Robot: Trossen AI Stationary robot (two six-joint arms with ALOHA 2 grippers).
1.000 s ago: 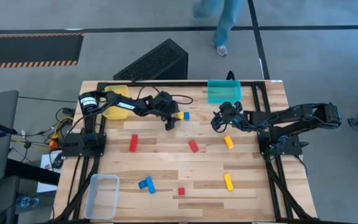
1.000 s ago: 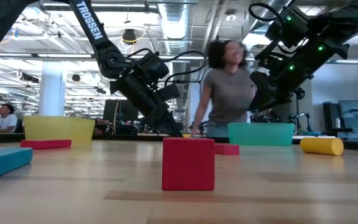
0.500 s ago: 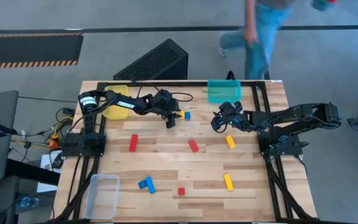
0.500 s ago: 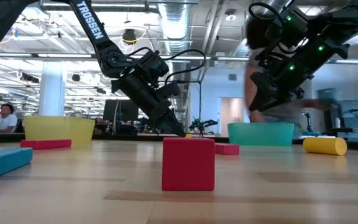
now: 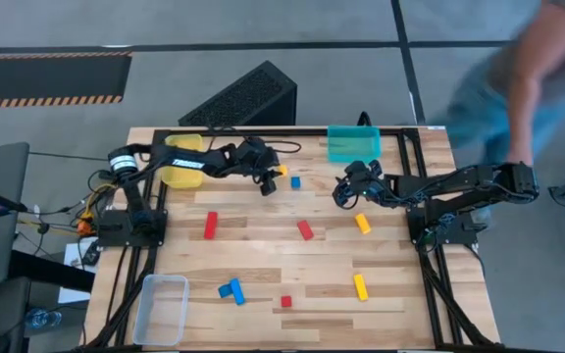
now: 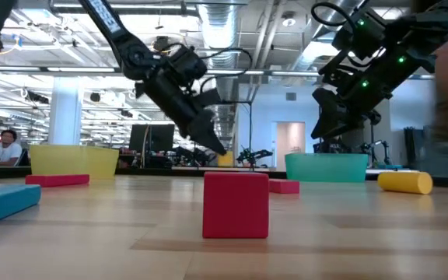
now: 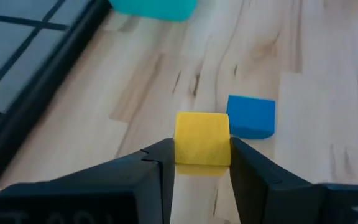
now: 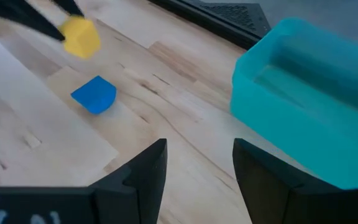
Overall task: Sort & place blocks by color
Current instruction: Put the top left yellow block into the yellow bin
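My left gripper [image 5: 273,179] is shut on a small yellow cube [image 7: 202,138], held above the table's far middle; the cube also shows in the low view [image 6: 225,159]. A blue cube [image 5: 295,182] lies on the wood just beside it. My right gripper [image 5: 339,196] hovers open and empty right of the blue cube, near the teal bin [image 5: 353,143]. Two red bars [image 5: 210,225] [image 5: 305,229], two yellow bars [image 5: 362,224] [image 5: 360,286], a blue piece [image 5: 231,290] and a red cube [image 5: 285,302] lie flat on the table. My left gripper pinches the yellow cube by two opposite side faces [image 7: 180,142] between its two fingers [image 7: 157,163]. The fingers slant down from the table's left. The cube is lifted clear of the table and sits level, beside and above the blue cube.
A yellow bin [image 5: 182,160] stands at the far left behind my left arm, the teal bin at the far right, a clear bin [image 5: 162,308] at the near left corner. A person [image 5: 518,88] moves past beyond the table's far right corner.
My left gripper has risen and drawn a little toward the far edge, carrying the yellow cube up off the table and away from the blue cube, which stays put. The person behind the table has walked from the far middle toward the right.
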